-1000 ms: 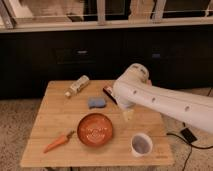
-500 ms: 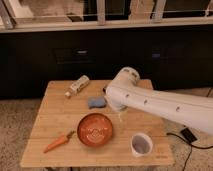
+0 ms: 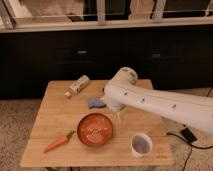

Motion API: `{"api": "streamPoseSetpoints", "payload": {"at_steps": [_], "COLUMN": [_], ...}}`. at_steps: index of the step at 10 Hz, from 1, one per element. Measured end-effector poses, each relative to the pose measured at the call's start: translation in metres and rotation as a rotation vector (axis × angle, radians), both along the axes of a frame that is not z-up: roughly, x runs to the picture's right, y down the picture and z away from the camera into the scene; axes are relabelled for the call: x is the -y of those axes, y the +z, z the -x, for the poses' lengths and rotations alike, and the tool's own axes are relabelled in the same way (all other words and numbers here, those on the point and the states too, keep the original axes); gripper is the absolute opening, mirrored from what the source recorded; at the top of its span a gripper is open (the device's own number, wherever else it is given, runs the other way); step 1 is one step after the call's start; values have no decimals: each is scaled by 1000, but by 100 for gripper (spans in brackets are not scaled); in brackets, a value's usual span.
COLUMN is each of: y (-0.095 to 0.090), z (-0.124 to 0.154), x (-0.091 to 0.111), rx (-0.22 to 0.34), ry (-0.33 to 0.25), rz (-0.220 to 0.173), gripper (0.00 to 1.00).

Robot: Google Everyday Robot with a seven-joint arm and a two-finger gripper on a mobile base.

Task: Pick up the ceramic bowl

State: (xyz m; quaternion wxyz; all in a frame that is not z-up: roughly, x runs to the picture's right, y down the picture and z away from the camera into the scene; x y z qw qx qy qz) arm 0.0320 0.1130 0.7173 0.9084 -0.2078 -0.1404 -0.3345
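Gripper (image 3: 120, 115) peeks out under the white arm (image 3: 150, 100), just up and right of the ceramic bowl (image 3: 94, 129), mostly hidden, spread apart, holding nothing. The bowl sits on the table (image 3: 55, 115), round, shiny orange-red, pale marks inside.

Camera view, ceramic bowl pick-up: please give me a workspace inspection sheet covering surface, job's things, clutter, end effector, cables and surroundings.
Surface: wooden table, carrying all the items.
Job's things: ceramic bowl, upright near the front middle, untouched.
Clutter: carrot left of the bowl; white cup at its front right; bottle lying on its side at the back left; blue sponge behind the bowl.
End effector: end effector hangs open from the white arm, by the bowl's back right rim, holding nothing.
Cables: dark cable on the floor right of the table.
Surroundings: dark cabinets behind; speckled floor.
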Motion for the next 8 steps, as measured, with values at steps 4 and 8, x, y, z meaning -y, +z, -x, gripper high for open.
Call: {"api": "streamPoseSetpoints", "payload": {"at_steps": [4, 8], "y": [5, 14], "z": [12, 18], "x": [-3, -12], "rx": [90, 179], "ry": [-93, -216], "rz": [27, 33], "gripper": [80, 80]}}
